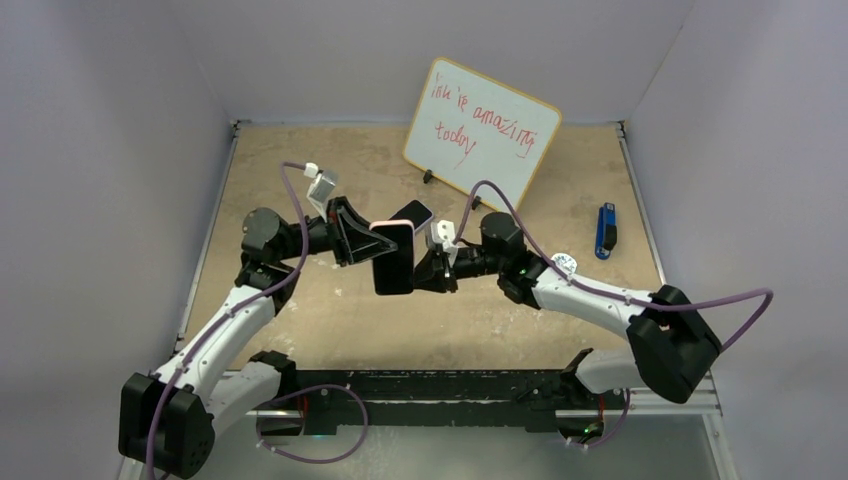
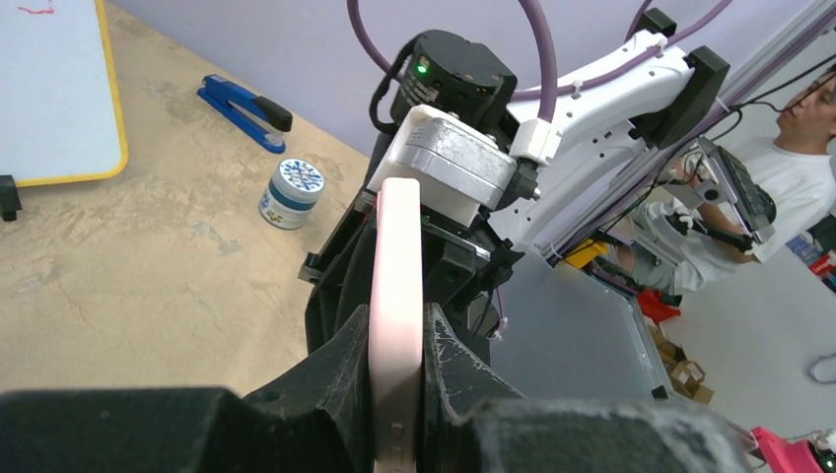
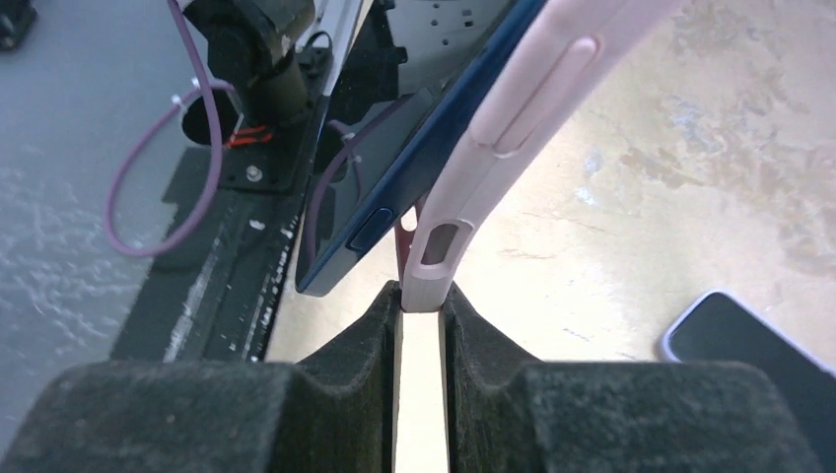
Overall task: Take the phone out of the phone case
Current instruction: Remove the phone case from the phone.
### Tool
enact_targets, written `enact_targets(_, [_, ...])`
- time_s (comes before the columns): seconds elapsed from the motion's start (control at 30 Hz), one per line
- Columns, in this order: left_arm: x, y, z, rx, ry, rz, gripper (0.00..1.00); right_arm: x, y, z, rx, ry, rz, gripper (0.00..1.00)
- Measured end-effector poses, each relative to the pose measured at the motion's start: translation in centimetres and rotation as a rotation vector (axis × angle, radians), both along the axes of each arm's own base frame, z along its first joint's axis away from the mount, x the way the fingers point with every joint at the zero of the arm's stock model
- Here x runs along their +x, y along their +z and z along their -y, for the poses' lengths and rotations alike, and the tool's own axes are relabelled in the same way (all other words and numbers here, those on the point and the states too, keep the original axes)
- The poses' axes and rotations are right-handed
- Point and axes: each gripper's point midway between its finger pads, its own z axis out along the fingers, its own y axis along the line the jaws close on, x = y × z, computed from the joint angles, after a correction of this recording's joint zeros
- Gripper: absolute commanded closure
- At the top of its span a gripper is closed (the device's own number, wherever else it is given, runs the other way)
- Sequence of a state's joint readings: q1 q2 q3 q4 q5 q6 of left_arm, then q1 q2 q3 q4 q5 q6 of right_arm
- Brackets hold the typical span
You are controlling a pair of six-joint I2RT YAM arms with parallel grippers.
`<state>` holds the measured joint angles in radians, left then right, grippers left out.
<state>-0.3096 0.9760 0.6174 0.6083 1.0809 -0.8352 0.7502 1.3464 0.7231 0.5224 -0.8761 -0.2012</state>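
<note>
Lilac-grey walls close round the tan counter (image 1: pixel 300 170), and your work hangs in the air above its middle. Your right gripper (image 3: pixel 422 296) has its jaws clenched on one corner of the pink phone case (image 3: pixel 513 108), right beside a cutout in its rim. Your left gripper (image 2: pixel 396 325) has its jaws clenched on the far side of the same case, which that wrist view shows edge-on. From what shows, the left pair pinches the phone (image 3: pixel 424 168) and case together. The dark blue phone lies against the side of the case that faces the arm bases. At the right-hand corner it has parted from the case in a narrow wedge, while farther along the two look seated together. The top view shows the long edges running across the line from arm to arm, so I judge the short side spans between them. The right arm sits nearer the opened corner. You have one phone and one case in hand. One dark, pale-rimmed slab (image 3: pixel 730 340), possibly another handset, lies on the counter below. Farther out stand one whiteboard (image 1: pixel 482 130), one blue stapler (image 1: pixel 606 230) and one small jar (image 2: pixel 293 192), and one person (image 2: pixel 779 158) sits beyond the counter.
</note>
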Motion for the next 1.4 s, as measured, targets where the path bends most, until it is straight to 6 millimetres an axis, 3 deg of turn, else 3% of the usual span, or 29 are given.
enact_targets(0.13, [0.4,-0.7,0.0,-0.005,0.029,-0.016,1.00,-0.2,0.1,0.0,0.033,-0.053,-0.129,0.76])
enact_targets(0.37, [0.3,-2.0,0.0,-0.024,0.039,-0.071,1.00,0.2,2.6,-0.3,0.146,-0.120,-0.269,0.74])
enact_targets(0.57, [0.7,-1.7,0.0,-0.061,0.059,-0.073,1.00,0.6,3.8,-0.6,0.202,-0.127,-0.347,0.82])
enact_targets(0.77, [2.3,-4.1,0.3,-0.051,0.095,-0.179,1.00,1.1,1.4,-0.5,0.199,-0.163,-0.468,0.99])
enact_targets(0.9, [3.1,-6.2,0.6,-0.021,0.105,-0.263,1.00,1.2,-0.6,-0.1,0.190,-0.218,-0.552,1.00])
enact_targets(1.03, [3.8,-8.4,1.2,0.018,0.115,-0.328,0.87,1.2,-2.5,0.5,0.183,-0.279,-0.615,1.00])
enact_targets(1.2, [5.0,-11.8,1.6,0.071,0.153,-0.429,0.62,1.6,-5.2,1.3,0.152,-0.376,-0.683,1.00])
enact_targets(1.4, [7.6,-17.5,0.8,0.171,0.311,-0.567,0.41,2.5,-8.5,2.4,0.111,-0.499,-0.731,1.00])
